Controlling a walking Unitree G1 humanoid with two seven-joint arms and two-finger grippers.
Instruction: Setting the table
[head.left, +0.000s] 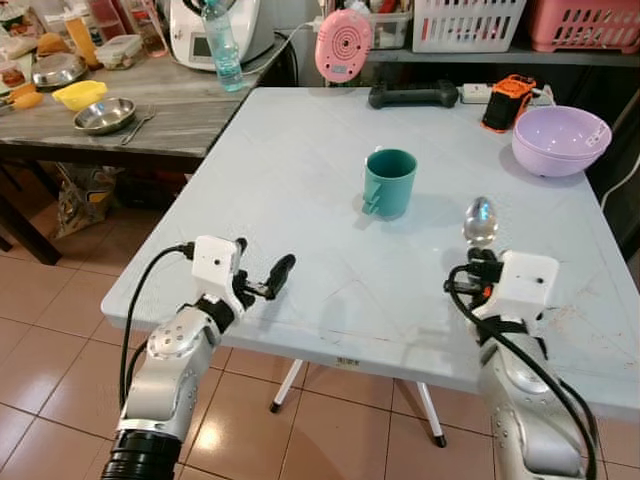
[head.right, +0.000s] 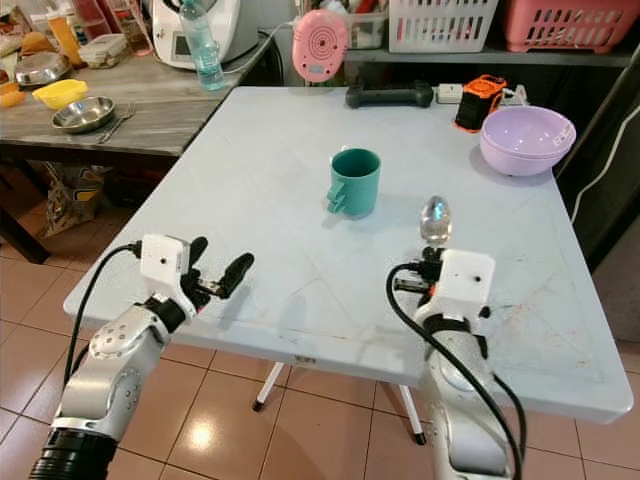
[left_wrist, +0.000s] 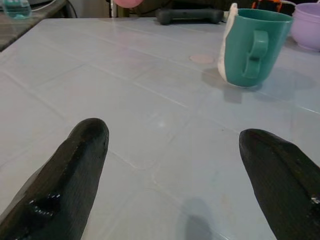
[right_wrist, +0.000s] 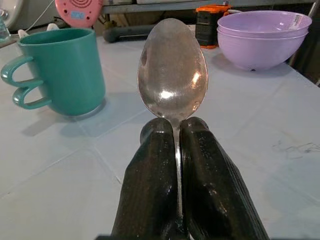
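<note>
While right jaws clamp spoon (right_wrist: 173, 75), left jaws spread, mug (head.left: 389, 182) between bowl (head.left: 558, 140).

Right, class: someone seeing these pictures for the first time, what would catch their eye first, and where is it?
Most striking is the shiny spoon, pinched by its handle in the right gripper above the near right part of the pale table. Next is the teal mug standing mid-table, with stacked lilac bowls at the far right corner. The left gripper hovers open at the near left edge.
</note>
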